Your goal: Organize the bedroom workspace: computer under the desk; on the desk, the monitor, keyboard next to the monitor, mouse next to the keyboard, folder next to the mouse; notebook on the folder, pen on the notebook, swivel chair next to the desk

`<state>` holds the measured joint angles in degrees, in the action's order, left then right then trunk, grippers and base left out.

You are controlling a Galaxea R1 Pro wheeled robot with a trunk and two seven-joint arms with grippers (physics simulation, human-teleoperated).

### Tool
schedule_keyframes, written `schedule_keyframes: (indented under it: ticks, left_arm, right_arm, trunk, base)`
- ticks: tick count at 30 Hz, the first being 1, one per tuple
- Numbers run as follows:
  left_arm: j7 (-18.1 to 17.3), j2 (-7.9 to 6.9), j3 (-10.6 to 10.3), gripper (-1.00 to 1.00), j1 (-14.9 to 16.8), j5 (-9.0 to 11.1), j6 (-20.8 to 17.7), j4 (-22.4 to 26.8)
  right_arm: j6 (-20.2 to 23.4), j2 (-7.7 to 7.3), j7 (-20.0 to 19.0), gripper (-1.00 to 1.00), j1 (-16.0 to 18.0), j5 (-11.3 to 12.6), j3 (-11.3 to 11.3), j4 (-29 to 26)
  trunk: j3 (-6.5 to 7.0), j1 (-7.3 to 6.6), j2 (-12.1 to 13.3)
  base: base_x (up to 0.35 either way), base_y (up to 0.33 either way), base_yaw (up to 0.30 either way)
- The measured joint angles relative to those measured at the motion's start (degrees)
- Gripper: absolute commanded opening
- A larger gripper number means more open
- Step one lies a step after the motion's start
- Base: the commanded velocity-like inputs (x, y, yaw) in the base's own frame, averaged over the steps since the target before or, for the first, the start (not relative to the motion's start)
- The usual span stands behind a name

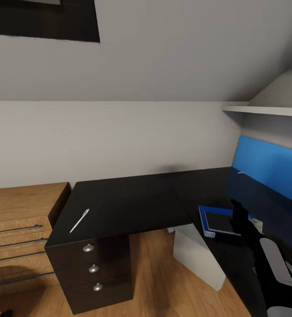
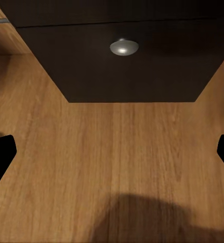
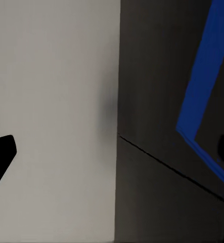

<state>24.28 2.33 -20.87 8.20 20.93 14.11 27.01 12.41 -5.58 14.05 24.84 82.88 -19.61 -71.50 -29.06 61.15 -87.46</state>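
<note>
We face the desk (image 1: pixel 133 202), which runs from 12 o'clock round to 3 o'clock. The pen (image 1: pixel 79 220) lies on its near left corner at 10 o'clock, above the drawers (image 1: pixel 93 268). At 2 o'clock the notebook (image 1: pixel 220 221) lies on the folder (image 1: pixel 202 219), both on the desk. A chest (image 1: pixel 18 229) stands left of the desk at 9 o'clock.

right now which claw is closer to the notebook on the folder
Right. The right claw hangs just at the notebook on the blue folder, on the desk. The left claw hovers over the wood floor by a drawer knob.
</note>
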Motion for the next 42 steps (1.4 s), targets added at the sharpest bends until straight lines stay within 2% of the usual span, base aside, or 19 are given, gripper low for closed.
schedule_keyframes:
  ticks: [6, 8, 11, 13, 17, 19, 20, 21, 22, 23, 24, 25, 27, 30, 33, 42]
  left_arm:
    - [-0.19, -0.01, 0.0, 1.0, -0.02, 0.01, -0.02, -0.06]
    - [-0.19, -0.01, 0.0, 1.0, -0.03, 0.02, -0.02, -0.06]
    - [-0.2, -0.01, 0.0, 1.0, -0.02, 0.02, 0.02, -0.05]
    - [-0.2, -0.01, 0.0, 1.0, -0.01, 0.02, 0.04, -0.06]
    - [-0.2, -0.01, 0.0, 1.0, -0.01, 0.02, 0.06, -0.06]
    - [-0.2, -0.01, 0.0, 1.0, -0.01, 0.02, 0.07, -0.07]
    - [-0.2, 0.0, -0.01, 1.0, 0.0, 0.03, 0.12, -0.08]
    - [-0.2, 0.0, 0.0, 1.0, -0.01, 0.02, 0.14, -0.07]
    - [-0.2, 0.0, -0.01, 1.0, -0.02, 0.02, 0.18, -0.08]
    - [-0.2, 0.0, 0.0, 1.0, -0.02, 0.02, 0.21, -0.05]
    - [-0.19, 0.0, 0.01, 1.0, -0.01, -0.01, 0.32, -0.04]
    - [-0.2, 0.0, 0.03, 1.0, -0.01, -0.05, 0.35, -0.03]
    - [-0.14, 0.0, 0.06, 1.0, 0.0, -0.11, 0.46, -0.04]
    - [-0.11, 0.0, 0.08, 1.0, -0.01, -0.14, 0.52, -0.03]
    - [-0.15, 0.0, 0.06, 1.0, -0.03, -0.13, 0.52, -0.07]
    - [-0.13, -0.02, 0.01, 1.0, -0.02, -0.09, 0.47, -0.01]
  right_arm:
    - [0.11, 1.02, 0.31, 1.0, 0.01, -0.15, 0.3, -0.5]
    - [0.13, 1.35, 0.35, 1.0, 0.01, -0.35, 1.16, -0.55]
    - [-0.09, 1.73, 0.35, 1.0, 0.01, -1.21, 4.46, -0.67]
    - [-0.17, 2.0, 0.33, 1.0, 0.02, -2.03, 5.87, -0.72]
    - [-0.2, 3.47, 0.33, 1.0, 0.02, -5.57, 8.14, -1.95]
    - [-0.21, 4.49, 0.34, 1.0, -0.03, -8.69, 9.92, -2.64]
    - [-0.25, 5.62, 0.36, 1.0, -0.25, -12.87, 12.1, -2.98]
    - [-0.32, 6.05, 0.38, 1.0, -0.41, -14.62, 13.05, -3.05]
    - [-0.32, 6.98, 0.36, 1.0, -0.78, -17.89, 14.62, -3.16]
    - [-0.32, 7.5, 0.36, 1.0, -1.0, -19.69, 15.52, -3.18]
    - [-0.34, 8.53, 0.33, 1.0, -1.46, -22.95, 17.17, -3.23]
    - [-0.33, 9.03, 0.28, 1.0, -1.68, -24.64, 18.04, -3.24]
    - [-0.15, 10.32, 0.01, 1.0, -2.6, -29.54, 20.55, -3.3]
    - [0.1, 10.75, -0.19, 1.0, -3.52, -32.77, 22.63, -3.37]
    - [0.12, 10.64, -0.27, 1.0, -3.71, -33.44, 23.15, -3.43]
    - [-1.45, 10.78, -0.46, 1.0, -3.77, -33.44, 23.25, -3.88]
  trunk:
    - [0.06, 0.0, 0.0]
    - [0.1, 0.0, 0.0]
    - [0.17, 0.0, 0.0]
    - [0.21, 0.0, 0.0]
    - [0.24, 0.0, 0.0]
    - [0.24, 0.0, 0.0]
    - [0.24, 0.0, 0.0]
    - [0.24, 0.0, 0.0]
    - [0.24, 0.0, 0.0]
    - [0.24, 0.0, 0.0]
    - [0.24, -0.01, 0.01]
    - [0.24, -0.01, 0.0]
    - [0.24, -0.02, 0.0]
    - [0.24, -0.02, 0.0]
    - [0.24, -0.02, 0.0]
    - [0.24, 0.0, 0.0]
  base:
    - [0.0, 0.0, 0.235]
    - [0.0, 0.0, 0.267]
    - [0.0, 0.0, 0.26]
    - [0.0, 0.0, 0.256]
    - [0.0, 0.0, 0.253]
    - [0.0, 0.0, 0.25]
    - [0.0, 0.0, 0.249]
    - [0.005, 0.006, 0.249]
    - [0.019, 0.024, 0.232]
    - [0.072, 0.087, 0.162]
    - [0.098, 0.119, 0.129]
    - [0.137, 0.174, 0.083]
    - [0.169, 0.223, 0.043]
    - [0.2, 0.26, 0.013]
    - [0.189, 0.214, 0.003]
    - [0.031, 0.032, 0.0]
